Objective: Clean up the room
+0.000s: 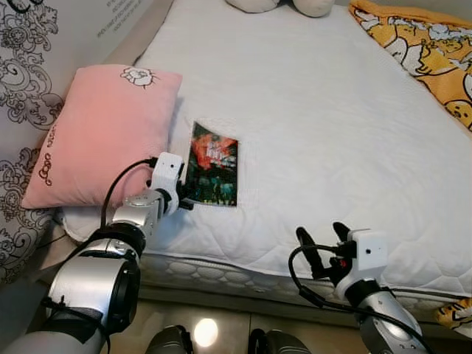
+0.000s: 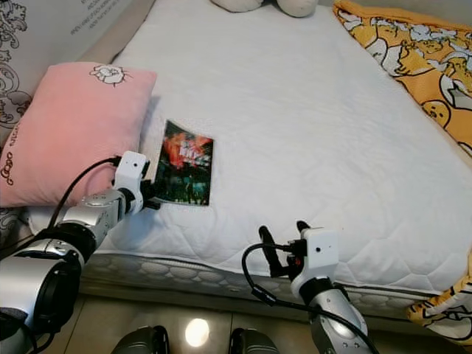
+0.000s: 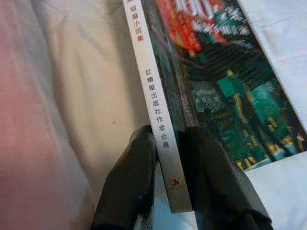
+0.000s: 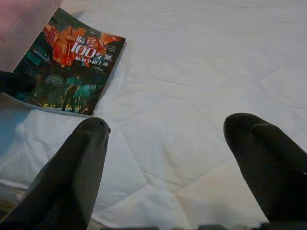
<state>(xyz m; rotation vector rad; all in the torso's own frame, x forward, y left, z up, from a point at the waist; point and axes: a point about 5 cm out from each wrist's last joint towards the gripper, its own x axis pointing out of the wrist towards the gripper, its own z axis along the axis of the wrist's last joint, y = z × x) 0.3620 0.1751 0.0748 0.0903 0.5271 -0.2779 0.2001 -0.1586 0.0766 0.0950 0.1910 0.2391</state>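
Observation:
A paperback book (image 1: 214,164) with a dark red and green cover rests on the white mattress (image 1: 317,125), its left side slightly raised. My left gripper (image 1: 184,200) is at the book's near left corner, shut on the spine edge; in the left wrist view the black fingers (image 3: 129,187) pinch the white spine (image 3: 160,139). My right gripper (image 1: 323,243) hovers open at the bed's near edge, right of the book. In the right wrist view the book (image 4: 69,64) lies beyond the spread fingertips (image 4: 91,139).
A pink pillow (image 1: 103,133) lies just left of the book. A yellow patterned blanket (image 1: 428,51) covers the bed's far right side. Plush toys (image 1: 280,6) sit at the head. A patterned wall (image 1: 22,81) runs along the left.

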